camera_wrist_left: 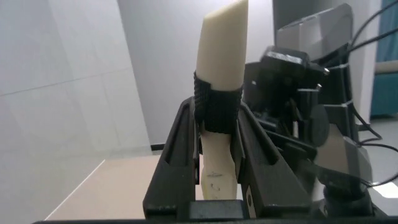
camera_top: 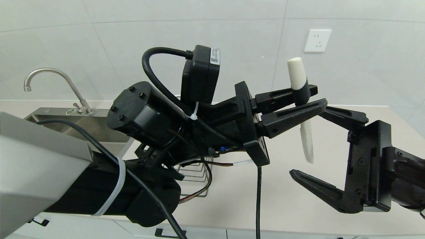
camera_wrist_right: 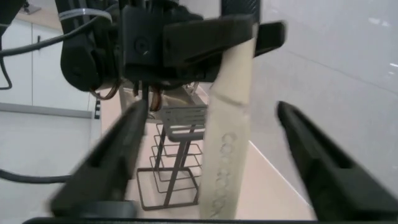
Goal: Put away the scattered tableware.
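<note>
A white knife [camera_top: 296,73] with a black band on its cream handle hangs upright, blade down, above the beige counter [camera_top: 232,205]. My left gripper [camera_top: 308,98] is shut on the banded part of the handle; in the left wrist view the knife [camera_wrist_left: 221,62] stands clamped in the left gripper [camera_wrist_left: 217,155]. My right gripper [camera_top: 308,142] stands open, one finger on each side of the blade and apart from it. The right wrist view has the blade [camera_wrist_right: 227,143] between the spread fingers of the right gripper [camera_wrist_right: 217,168], with the left gripper [camera_wrist_right: 205,37] above it.
A wire rack [camera_top: 194,179] stands on the counter below the left arm, also seen as the rack [camera_wrist_right: 171,162] in the right wrist view. A steel sink [camera_top: 66,122] with a curved faucet [camera_top: 49,76] lies at the left. A tiled wall with a socket [camera_top: 317,40] closes the back.
</note>
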